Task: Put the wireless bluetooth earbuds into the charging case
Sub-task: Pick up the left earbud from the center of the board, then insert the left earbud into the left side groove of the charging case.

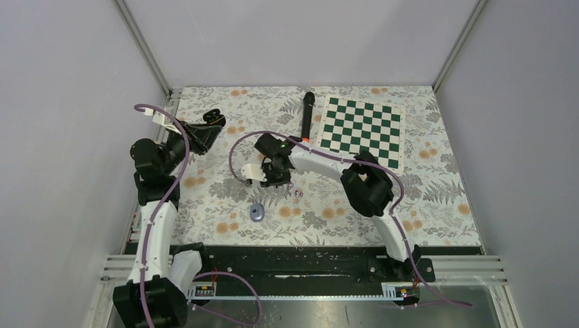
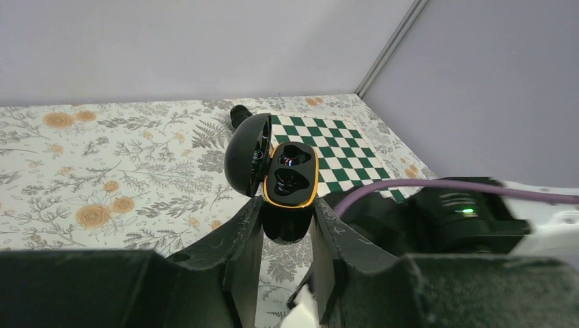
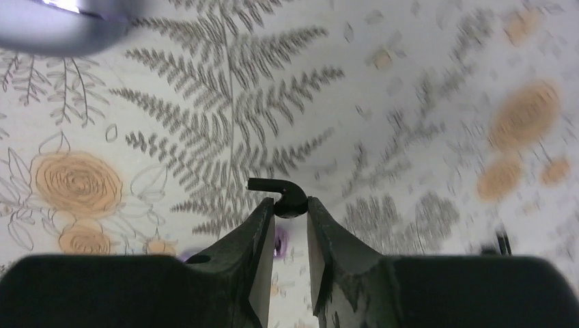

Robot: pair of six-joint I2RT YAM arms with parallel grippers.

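My left gripper (image 2: pixel 287 222) is shut on an open black charging case (image 2: pixel 290 179) with a gold rim. Its lid is swung to the left and its two sockets look dark. In the top view it is held up at the back left (image 1: pixel 212 119). My right gripper (image 3: pixel 285 208) is shut on a black earbud (image 3: pixel 283 200) with a short stem pointing left, above the floral cloth. In the top view the right gripper (image 1: pixel 271 179) is at the table's middle. A lilac earbud (image 1: pixel 298 194) lies on the cloth just right of it, and one shows between the fingers (image 3: pixel 280 240).
A lilac oval case (image 1: pixel 257 212) lies closed in front of the right gripper and shows blurred in the right wrist view (image 3: pixel 61 27). A black microphone (image 1: pixel 307 115) and a green chessboard (image 1: pixel 362 130) lie at the back. The right arm's wrist (image 2: pixel 444 212) is close beside the left gripper.
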